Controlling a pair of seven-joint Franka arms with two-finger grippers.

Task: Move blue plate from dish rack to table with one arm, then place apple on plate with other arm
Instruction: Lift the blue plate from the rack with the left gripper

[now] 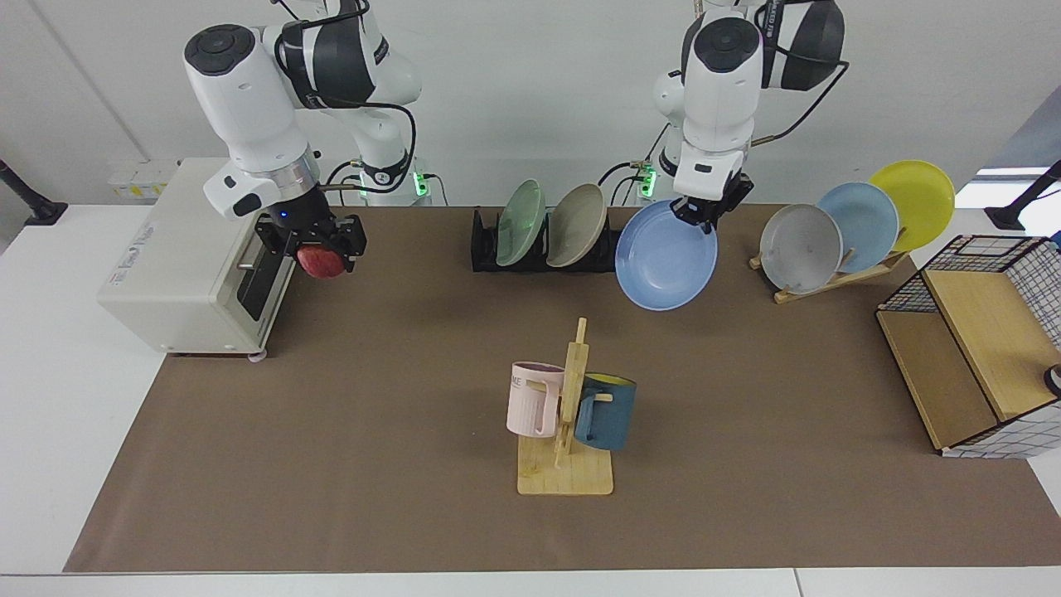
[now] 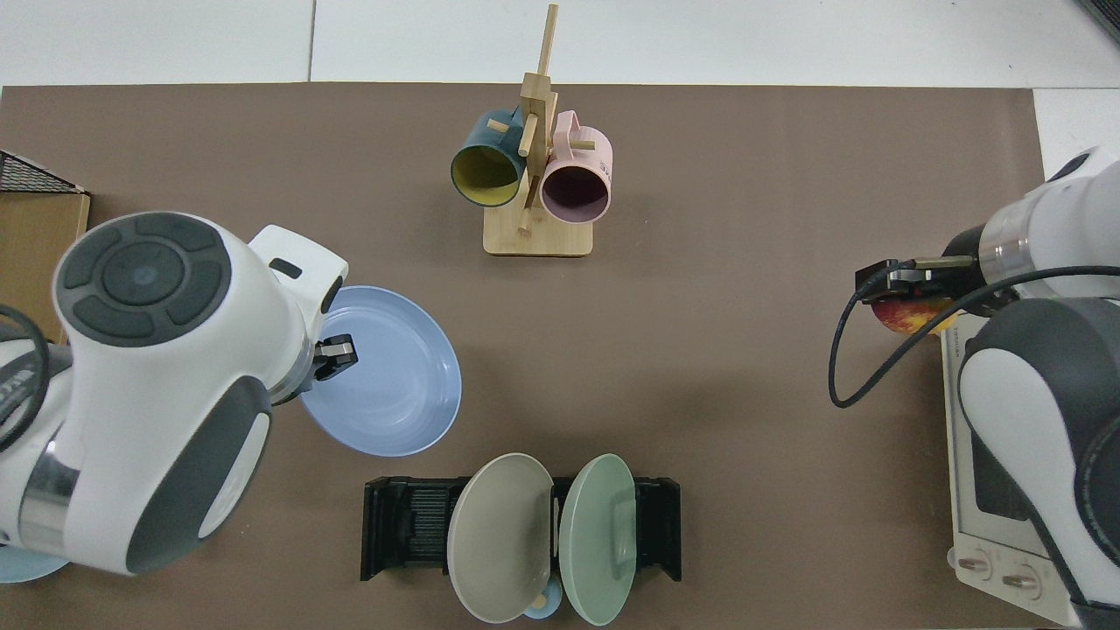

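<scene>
Two full grippers, both up in the air.

Far on the left side of the facing view: right gripper [image 1: 319,249], gripping the apple [image 1: 322,261]. Hangs high over the table [image 1: 373,414], just in front of the white oven [image 1: 178,257]. Waits there with the fruit.

Next along, at the back of the brown mat: the dish rack [image 1: 485,249]. Holds only a green plate [image 1: 520,222] and a beige plate [image 1: 576,224] now. No blue one in its slots.

Then, a bit further right: the blue plate [image 1: 666,265]. Out of the rack and off the mat. Dangles by its top edge from the left gripper [image 1: 703,211], pinched tight on the rim. Tips at a slant, open face toward the camera, low edge down toward the mat. From above, looks round and wide [image 2: 394,385], over bare mat beside the rack [image 2: 398,525], with the pinch [image 2: 337,350] at one edge.

Most likely next: down and flat onto the bare mat right under it, between the rack and the mug tree [image 1: 568,414]. Needs a turn from slanted to level first, or else lands on its edge.

Apple well apart from the plate, far off to the view's left. So a long trip across for the right arm after that.
</scene>
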